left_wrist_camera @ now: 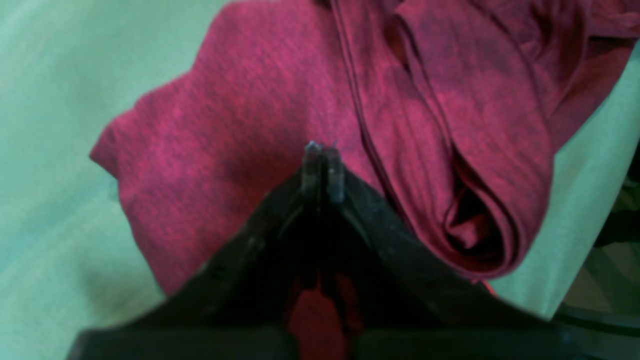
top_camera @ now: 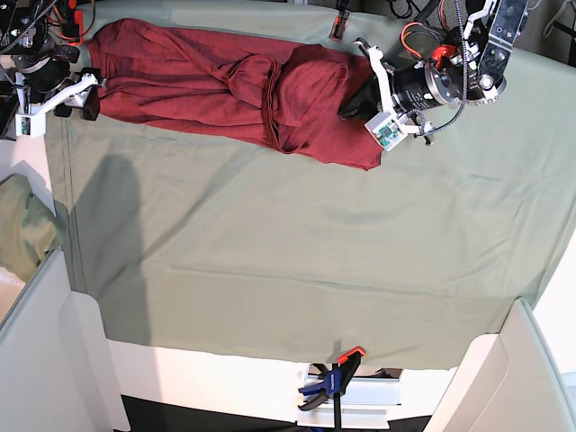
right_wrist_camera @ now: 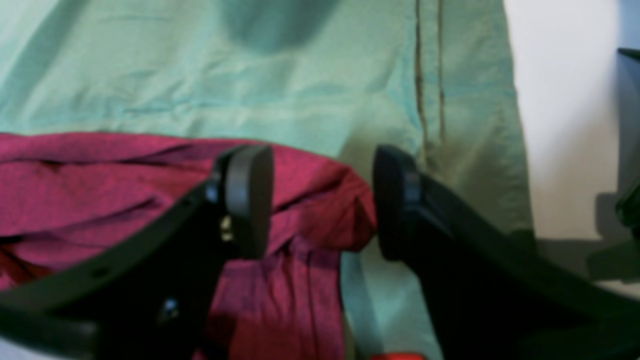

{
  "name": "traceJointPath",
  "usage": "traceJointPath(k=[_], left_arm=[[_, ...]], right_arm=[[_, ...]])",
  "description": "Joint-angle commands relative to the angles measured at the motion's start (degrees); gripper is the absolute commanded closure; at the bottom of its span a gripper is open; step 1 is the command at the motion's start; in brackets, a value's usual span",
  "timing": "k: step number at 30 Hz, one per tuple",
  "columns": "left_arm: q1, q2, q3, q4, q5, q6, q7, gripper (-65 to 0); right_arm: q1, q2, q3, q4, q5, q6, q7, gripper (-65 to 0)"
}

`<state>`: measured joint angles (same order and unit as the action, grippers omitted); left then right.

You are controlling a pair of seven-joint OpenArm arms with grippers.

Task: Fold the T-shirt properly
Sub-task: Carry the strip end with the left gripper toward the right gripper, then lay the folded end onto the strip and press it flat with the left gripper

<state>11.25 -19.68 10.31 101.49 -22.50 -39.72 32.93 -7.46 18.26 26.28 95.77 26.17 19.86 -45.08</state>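
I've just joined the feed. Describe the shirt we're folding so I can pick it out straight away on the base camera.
Find the pale green table cloth that covers the whole work surface, then follow its far edge. The T-shirt lies stretched along that edge, between the open right gripper and the shut left gripper. It is the only dark red, rumpled fabric; the bundled green cloth lies off the table's side.

The left black tool (left_wrist_camera: 322, 150) has its fingertips pressed together, arm reaching in from the far edge. The right black tool (right_wrist_camera: 322, 200) stands with jaws wide apart.
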Motion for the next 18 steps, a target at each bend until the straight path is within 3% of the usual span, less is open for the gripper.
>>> traceJointPath(k=[1,14,18], left_arm=[[-0.61,-0.02,0.55,0.94,-1.03,-0.28,-1.44,0.0],[-2.51,10.47,10.27,1.51,-0.28,-0.28,-1.44,0.0],[-3.34,11.23,11.04,1.51,1.2,-0.28,-1.44,0.0]], right_arm=[[0.61,0.94,0.44,0.98,0.87,-0.11,1.09,-32.5],[0.59,0.94,0.44,0.98,0.87,-0.13,0.68,-32.5],[0.59,0.96,0.81,1.03,2.6,-0.57,-0.66,-32.5]])
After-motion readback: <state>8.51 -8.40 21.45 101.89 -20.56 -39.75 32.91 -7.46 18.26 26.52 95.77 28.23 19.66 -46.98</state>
